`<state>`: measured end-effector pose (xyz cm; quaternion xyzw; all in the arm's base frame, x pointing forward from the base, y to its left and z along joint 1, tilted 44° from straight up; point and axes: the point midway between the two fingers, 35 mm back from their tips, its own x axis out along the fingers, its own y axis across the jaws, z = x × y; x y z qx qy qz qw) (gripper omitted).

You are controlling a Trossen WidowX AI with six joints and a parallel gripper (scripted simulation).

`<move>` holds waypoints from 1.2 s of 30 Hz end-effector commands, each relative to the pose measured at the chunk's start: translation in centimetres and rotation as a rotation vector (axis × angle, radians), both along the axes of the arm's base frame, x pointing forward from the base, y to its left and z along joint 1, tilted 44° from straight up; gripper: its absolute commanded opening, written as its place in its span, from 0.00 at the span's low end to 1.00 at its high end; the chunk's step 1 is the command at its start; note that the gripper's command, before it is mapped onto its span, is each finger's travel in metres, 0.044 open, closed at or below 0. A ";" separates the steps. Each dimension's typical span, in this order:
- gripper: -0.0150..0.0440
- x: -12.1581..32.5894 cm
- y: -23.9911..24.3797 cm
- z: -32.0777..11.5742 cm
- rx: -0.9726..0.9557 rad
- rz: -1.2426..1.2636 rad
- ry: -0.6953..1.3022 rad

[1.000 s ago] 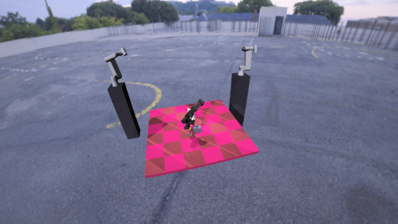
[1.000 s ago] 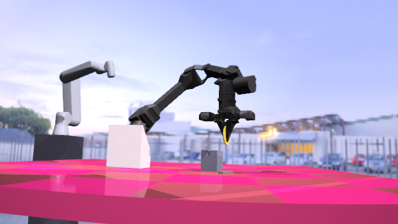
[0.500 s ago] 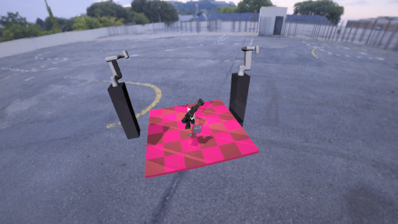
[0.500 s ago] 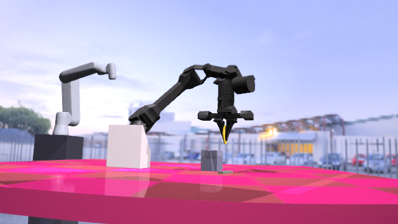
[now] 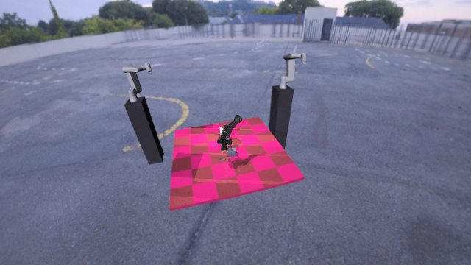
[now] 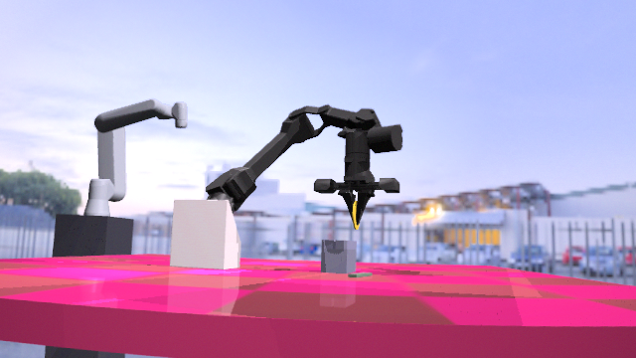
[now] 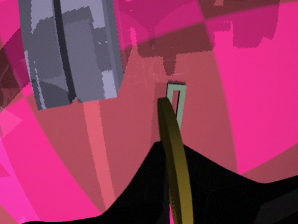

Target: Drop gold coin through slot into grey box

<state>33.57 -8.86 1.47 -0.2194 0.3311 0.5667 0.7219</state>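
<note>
Pincer (image 5: 224, 148) (image 6: 357, 226) (image 7: 165, 148) shut narrow on the coin, pointing down, right of centre in the exterior frame. Grey box (image 5: 231, 152) (image 6: 338, 258) (image 7: 87, 50) sits upper left in wrist view, slot (image 7: 64, 50) running up its lid. Green holder (image 5: 222, 159) (image 6: 360, 274) (image 7: 183, 95) lies flat, upper right of wrist centre. Gold coin (image 6: 355, 216) (image 7: 176, 160) is edge-on, lower centre there, outside the box.

Behind me, on a black pillar (image 5: 144, 130) (image 6: 92, 236), I saw a pale grey arm (image 5: 134, 81) (image 6: 112, 161), bent at its elbow. A second black pillar (image 5: 281, 115) bore another pale arm (image 5: 291, 70). Around us lay grey asphalt (image 5: 349, 165) with a curved yellow line (image 5: 184, 110). Farther off stood a fence (image 5: 432, 40) (image 6: 547, 249), a white hut (image 5: 317, 23) with a dark door, and trees (image 5: 180, 12) (image 6: 37, 194).
</note>
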 end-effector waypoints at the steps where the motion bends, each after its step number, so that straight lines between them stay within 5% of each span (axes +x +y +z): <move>1: 0.25 -0.3 0.8 0.6 0.002 -0.001 0.000; 36: 0.25 -3.4 6.2 4.7 0.008 0.001 0.002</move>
